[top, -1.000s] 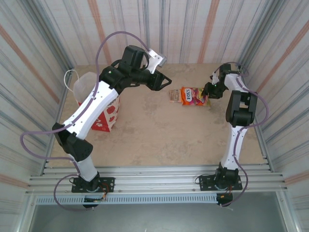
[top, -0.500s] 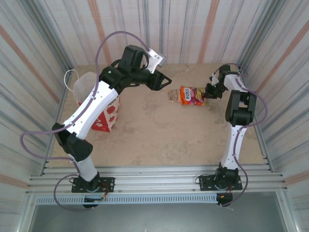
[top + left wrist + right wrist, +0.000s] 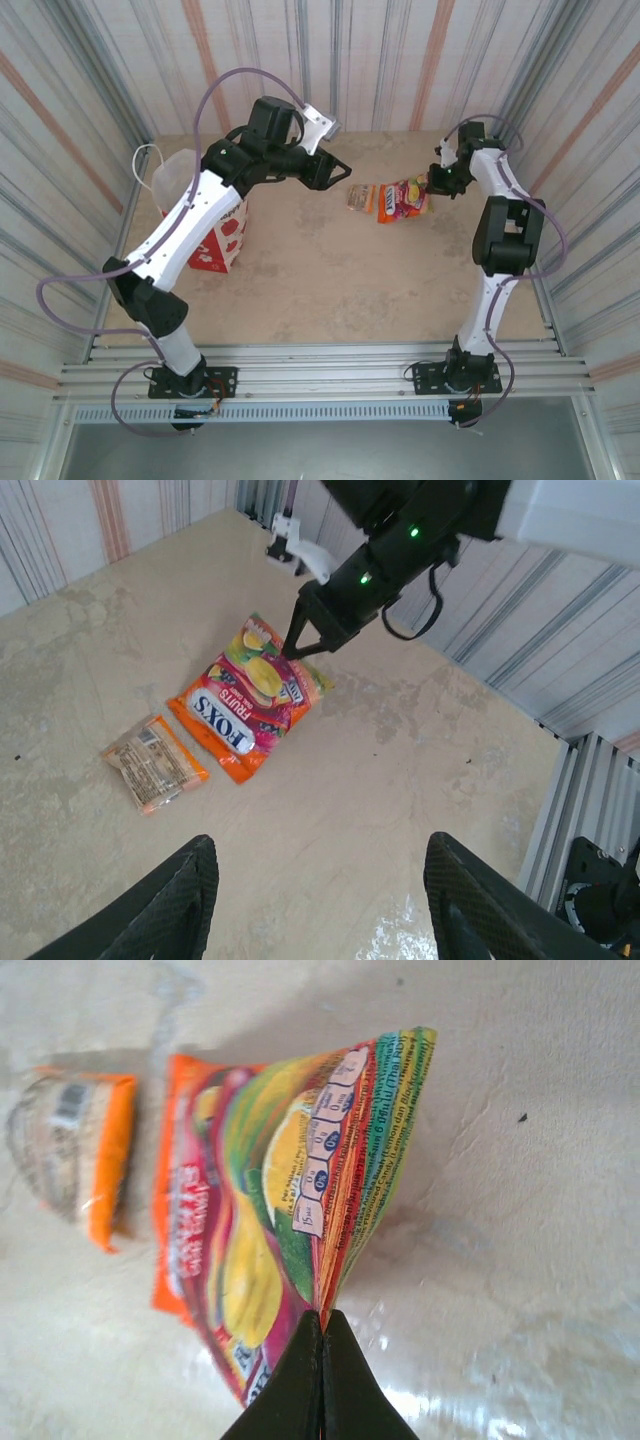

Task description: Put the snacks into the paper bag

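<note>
1. Pick-up: right gripper (image 3: 322, 1325) pinches glossy orange-pink FOX'S snack packet (image 3: 290, 1210) by its edge, mid-table.
2. Left gripper (image 3: 320, 880) parted, empty.
3. Next: lift, carry toward 9 o'clock into white-and-red paper bag (image 3: 225, 240).

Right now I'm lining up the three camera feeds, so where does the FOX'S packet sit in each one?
Top external: FOX'S packet right of centre, far on the table, its right end pinched by the right gripper.
Left wrist: the packet upper middle, the gripper on its upper corner.
Right wrist: the packet in the centre, pinched from below by the gripper.
Shared landmark: the small orange packet lying beside it.
</note>
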`<state>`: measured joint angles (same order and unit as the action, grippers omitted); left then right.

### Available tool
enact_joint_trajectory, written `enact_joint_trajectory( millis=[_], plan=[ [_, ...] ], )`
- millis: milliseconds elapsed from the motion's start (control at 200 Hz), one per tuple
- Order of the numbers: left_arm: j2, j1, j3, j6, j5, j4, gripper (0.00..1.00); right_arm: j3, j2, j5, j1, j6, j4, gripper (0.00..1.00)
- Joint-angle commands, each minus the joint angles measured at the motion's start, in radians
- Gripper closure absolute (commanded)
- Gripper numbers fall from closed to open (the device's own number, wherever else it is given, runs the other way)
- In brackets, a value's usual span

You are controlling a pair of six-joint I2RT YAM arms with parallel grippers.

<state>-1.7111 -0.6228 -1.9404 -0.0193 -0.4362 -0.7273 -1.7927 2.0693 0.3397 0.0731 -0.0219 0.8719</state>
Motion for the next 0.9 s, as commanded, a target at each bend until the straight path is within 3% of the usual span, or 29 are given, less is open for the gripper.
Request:
enact_joint_trajectory(
  millis=[0, 371, 621, 897],
  plan=[
    [0.063, -0.002, 0.040, 0.014, -0.026, 0.005, 0.42, 0.006, -0.111, -0.064, -0.030, -0.079, 0.086, 1.00],
    [0.127, -0.047, 0.221, 0.053, -0.011, 0.060, 0.42, 0.112, -0.389, -0.105, -0.153, -0.231, 0.149, 1.00],
    [0.155, -0.054, 0.338, 0.063, -0.100, 0.147, 0.42, 0.187, -0.580, 0.088, -0.215, -0.417, 0.210, 1.00],
    [0.128, -0.067, 0.375, 0.168, -0.215, 0.183, 0.40, 0.214, -0.684, 0.159, -0.367, -0.682, 0.334, 1.00]
  ],
)
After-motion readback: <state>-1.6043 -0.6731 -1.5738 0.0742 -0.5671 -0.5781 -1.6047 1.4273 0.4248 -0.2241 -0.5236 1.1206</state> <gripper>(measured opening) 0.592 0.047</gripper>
